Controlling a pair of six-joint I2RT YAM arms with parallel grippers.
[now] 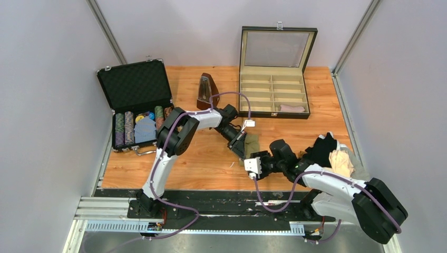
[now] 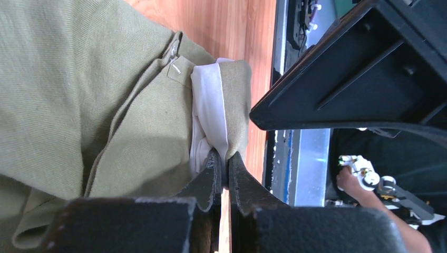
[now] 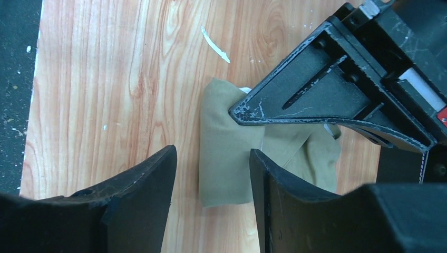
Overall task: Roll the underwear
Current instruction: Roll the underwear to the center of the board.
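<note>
The olive-khaki underwear (image 1: 251, 144) lies folded on the wooden table at the middle. My left gripper (image 1: 241, 149) is shut on its edge; in the left wrist view the fingertips (image 2: 223, 161) pinch the pale waistband (image 2: 211, 113) and olive cloth (image 2: 79, 95). My right gripper (image 1: 248, 161) is open just in front of it; in the right wrist view its fingers (image 3: 153, 174) straddle the near end of the folded olive cloth (image 3: 229, 153), hovering above. Black underwear (image 1: 322, 148) and a cream-beige one (image 1: 341, 162) lie piled at the right.
An open compartment box (image 1: 273, 95) stands at the back, holding a pale rolled cloth (image 1: 292, 108). A metronome (image 1: 205, 92) stands to its left. An open black case (image 1: 138, 105) with poker chips sits at the far left. A grey cloth (image 1: 361, 174) lies beside the pile.
</note>
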